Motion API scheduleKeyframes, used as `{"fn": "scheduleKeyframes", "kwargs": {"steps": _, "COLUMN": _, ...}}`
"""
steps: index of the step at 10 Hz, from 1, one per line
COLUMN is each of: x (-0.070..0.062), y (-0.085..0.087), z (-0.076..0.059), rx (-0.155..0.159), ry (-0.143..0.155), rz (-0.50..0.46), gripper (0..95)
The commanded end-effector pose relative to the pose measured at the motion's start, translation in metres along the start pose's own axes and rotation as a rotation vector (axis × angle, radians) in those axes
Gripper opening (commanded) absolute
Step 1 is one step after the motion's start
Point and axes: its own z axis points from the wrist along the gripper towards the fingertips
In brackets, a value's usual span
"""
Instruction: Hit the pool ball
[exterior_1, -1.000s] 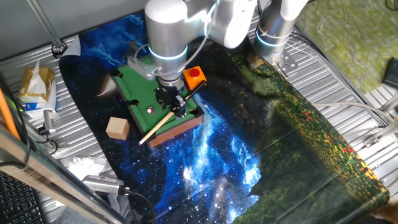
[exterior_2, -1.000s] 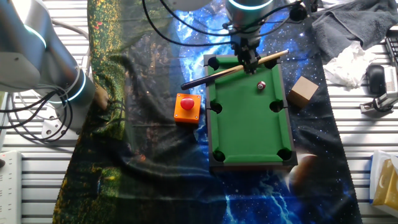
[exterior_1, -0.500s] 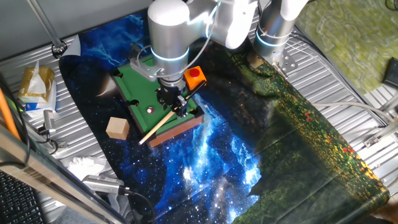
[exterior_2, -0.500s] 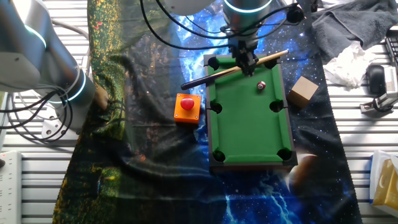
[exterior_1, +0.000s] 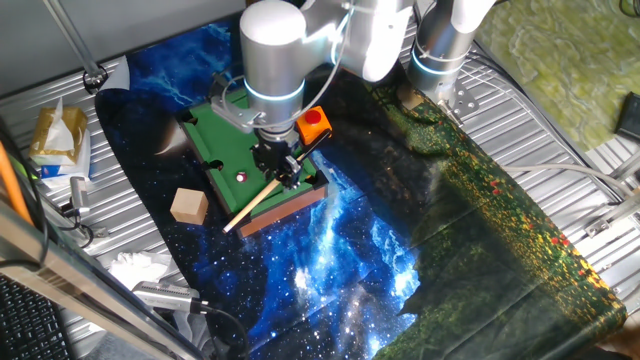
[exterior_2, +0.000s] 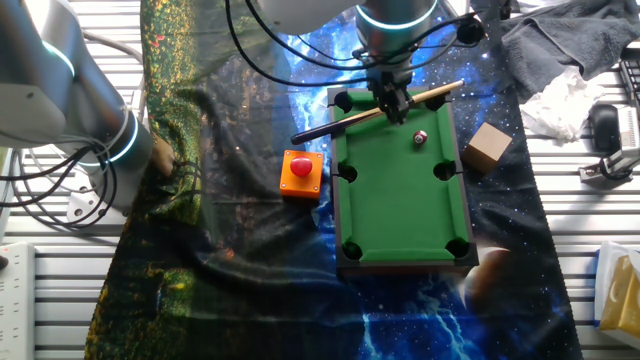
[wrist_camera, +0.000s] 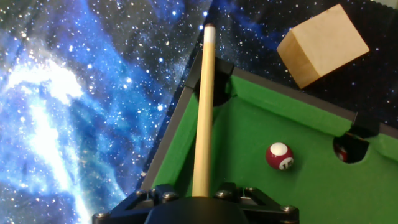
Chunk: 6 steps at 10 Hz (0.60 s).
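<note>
The pool ball (wrist_camera: 280, 157) is a small red ball with a white spot. It lies on the green felt of the mini pool table (exterior_1: 225, 140), and shows in both fixed views (exterior_1: 241, 176) (exterior_2: 421, 137). My gripper (exterior_1: 283, 168) (exterior_2: 394, 103) (wrist_camera: 196, 194) is shut on a wooden cue stick (wrist_camera: 203, 106) and holds it across the table's end rail (exterior_2: 380, 110). The ball lies a little to the side of the cue, apart from it. A darker ball (wrist_camera: 341, 153) sits in a side pocket.
A tan wooden cube (exterior_1: 189, 205) (exterior_2: 486, 147) (wrist_camera: 322, 45) stands on the starry cloth beside the table. An orange block with a red button (exterior_1: 312, 121) (exterior_2: 301, 172) stands on the other side. A second robot arm (exterior_2: 70, 90) stands at the cloth's edge.
My gripper has come down slightly, and the cue has not moved. The pool ball has not moved.
</note>
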Motion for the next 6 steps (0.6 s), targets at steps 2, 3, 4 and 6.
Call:
{"fn": "scheduleKeyframes", "kwargs": {"steps": 2, "x": 0.0005, "y": -0.0011, "z": -0.0001, "rx": 0.011, "ry": 0.004, "rz": 0.011, "gripper": 0.0}}
{"fn": "scheduleKeyframes", "kwargs": {"steps": 3, "x": 0.0005, "y": -0.0011, "z": -0.0001, "rx": 0.012, "ry": 0.004, "rz": 0.014, "gripper": 0.0}}
{"fn": "scheduleKeyframes", "kwargs": {"steps": 4, "x": 0.0002, "y": -0.0013, "z": -0.0005, "rx": 0.013, "ry": 0.005, "rz": 0.020, "gripper": 0.0}}
{"fn": "scheduleKeyframes", "kwargs": {"steps": 6, "x": -0.0009, "y": -0.0043, "z": -0.0046, "rx": 0.010, "ry": 0.017, "rz": -0.011, "gripper": 0.0}}
